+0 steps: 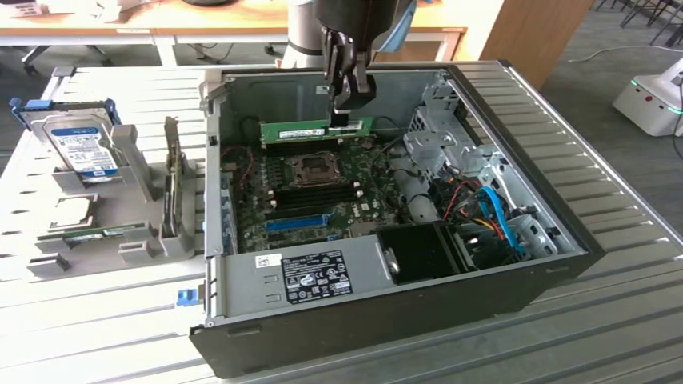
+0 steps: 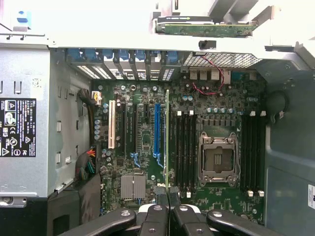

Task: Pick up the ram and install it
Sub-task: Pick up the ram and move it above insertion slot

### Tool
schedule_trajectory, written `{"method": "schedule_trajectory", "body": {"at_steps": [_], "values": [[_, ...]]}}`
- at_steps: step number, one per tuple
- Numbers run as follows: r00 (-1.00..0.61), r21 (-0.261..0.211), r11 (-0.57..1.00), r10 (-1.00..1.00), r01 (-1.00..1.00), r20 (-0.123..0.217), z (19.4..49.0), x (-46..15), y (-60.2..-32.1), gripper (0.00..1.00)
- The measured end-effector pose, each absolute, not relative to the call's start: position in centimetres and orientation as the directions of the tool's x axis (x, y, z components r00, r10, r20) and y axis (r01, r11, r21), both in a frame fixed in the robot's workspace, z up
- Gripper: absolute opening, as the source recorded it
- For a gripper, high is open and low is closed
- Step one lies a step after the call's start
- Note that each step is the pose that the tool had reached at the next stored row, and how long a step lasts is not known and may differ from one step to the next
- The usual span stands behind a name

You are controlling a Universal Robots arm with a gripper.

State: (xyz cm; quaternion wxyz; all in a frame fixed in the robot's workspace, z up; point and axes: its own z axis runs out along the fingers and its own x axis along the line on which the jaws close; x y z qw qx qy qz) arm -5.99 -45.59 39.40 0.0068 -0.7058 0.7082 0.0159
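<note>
The ram (image 1: 317,130) is a long green stick with a pale label. It hangs level above the motherboard (image 1: 320,196), inside the open computer case (image 1: 513,264) near its middle. My gripper (image 1: 347,112) comes down from above and is shut on the ram's top edge, towards the end on the exterior view's right. In the wrist view the ram (image 2: 167,137) shows edge-on as a thin green line between my fingertips (image 2: 161,192). It hangs over the board between the blue slot (image 2: 157,130) and the black memory slots (image 2: 184,147).
The CPU socket (image 1: 317,166) and black memory slots (image 1: 320,192) lie below the ram. The power supply (image 1: 320,276) fills the case's near side, and cables (image 1: 497,216) sit at the exterior view's right. A grey rack (image 1: 117,200) holding a hard drive (image 1: 85,152) stands at the left.
</note>
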Motion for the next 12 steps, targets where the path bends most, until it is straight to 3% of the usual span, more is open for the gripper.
{"method": "schedule_trajectory", "body": {"at_steps": [12], "values": [[-0.004, 0.013, 0.003, -0.999, -1.000, -0.033, 39.40, -5.10, -45.59, 0.12]]}}
